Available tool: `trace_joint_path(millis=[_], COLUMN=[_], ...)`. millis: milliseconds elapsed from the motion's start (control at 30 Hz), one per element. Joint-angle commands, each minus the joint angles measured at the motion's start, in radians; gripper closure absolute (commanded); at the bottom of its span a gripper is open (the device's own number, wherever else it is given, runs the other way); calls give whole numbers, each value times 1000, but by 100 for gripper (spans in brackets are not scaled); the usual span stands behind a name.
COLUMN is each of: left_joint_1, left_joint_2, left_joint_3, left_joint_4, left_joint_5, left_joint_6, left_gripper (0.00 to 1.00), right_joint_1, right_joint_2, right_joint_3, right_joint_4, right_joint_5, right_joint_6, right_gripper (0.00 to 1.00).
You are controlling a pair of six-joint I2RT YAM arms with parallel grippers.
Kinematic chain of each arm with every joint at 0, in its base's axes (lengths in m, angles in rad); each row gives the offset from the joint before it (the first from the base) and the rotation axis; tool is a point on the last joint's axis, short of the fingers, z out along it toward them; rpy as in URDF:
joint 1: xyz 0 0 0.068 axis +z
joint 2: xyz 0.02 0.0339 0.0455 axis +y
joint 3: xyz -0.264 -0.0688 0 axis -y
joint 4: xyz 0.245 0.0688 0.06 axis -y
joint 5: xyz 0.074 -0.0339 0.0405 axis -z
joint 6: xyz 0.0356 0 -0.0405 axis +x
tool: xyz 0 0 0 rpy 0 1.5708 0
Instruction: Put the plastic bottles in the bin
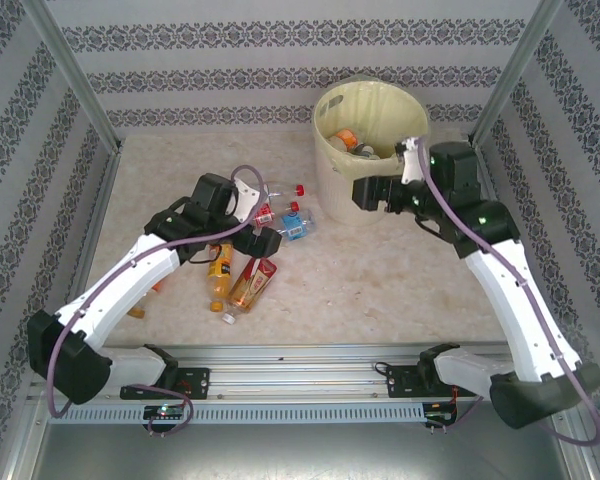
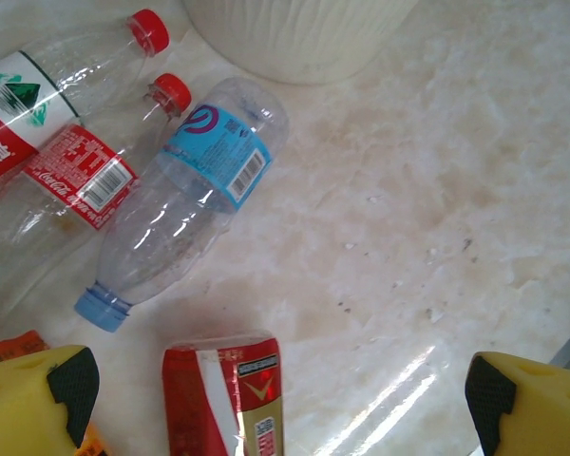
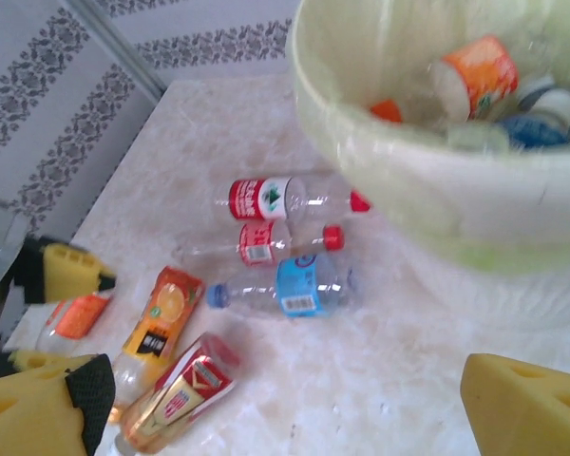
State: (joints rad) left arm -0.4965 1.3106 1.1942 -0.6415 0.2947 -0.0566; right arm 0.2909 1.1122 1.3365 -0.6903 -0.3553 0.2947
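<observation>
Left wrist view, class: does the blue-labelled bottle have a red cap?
No, the blue-labelled bottle carries a pale blue cap.

I see a stone-look tabletop (image 2: 437, 190), smooth, with a glossy glare. The bottles (image 2: 171, 228) are clear shiny plastic with slick printed labels (image 2: 218, 152). The bin (image 3: 513, 285) is pale plastic under a thin, wrinkled, translucent bag (image 3: 361, 161). The left gripper (image 2: 275, 394) has matt, foam-like yellow fingers (image 2: 24, 404). The front rail (image 1: 300, 362) is dull metal.

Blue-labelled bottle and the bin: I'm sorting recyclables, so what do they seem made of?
The blue-labelled bottle looks like thin clear plastic, glossy: the table shows through it and highlights streak its dented wall. The bin looks like pale-yellow rigid plastic with a ribbed wall, draped in a yellowish film bag, likely plastic too.
</observation>
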Motion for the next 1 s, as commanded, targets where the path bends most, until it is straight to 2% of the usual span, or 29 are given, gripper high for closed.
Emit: trace_joint_path(millis=[0,267,467,667,967], left_joint_1=[-7,-7,-5,-5,-5], left_joint_2=[47,226,384,555,697], left_joint_3=[64,185,288,409,508], left_joint_4=[-81,-175,-240,-299,-307], left_joint_5=[-49,-87,-103,-162,-179], left_joint_6=[68,142,224,298,341], left_gripper=[0,0,0,6,14], right_joint_1=[3,-1,-5,-7,-13], right_joint_2=[-73,-196,-231,-256,-274], right_joint_3=[-86,-271,-338,-364,-386], right_joint_4=[42,64,71,69,54], right_joint_5=[-49,-75,-97,-101,-97], right_joint_6=[42,83,92,93,90], right_gripper=[3,2,2,2,2])
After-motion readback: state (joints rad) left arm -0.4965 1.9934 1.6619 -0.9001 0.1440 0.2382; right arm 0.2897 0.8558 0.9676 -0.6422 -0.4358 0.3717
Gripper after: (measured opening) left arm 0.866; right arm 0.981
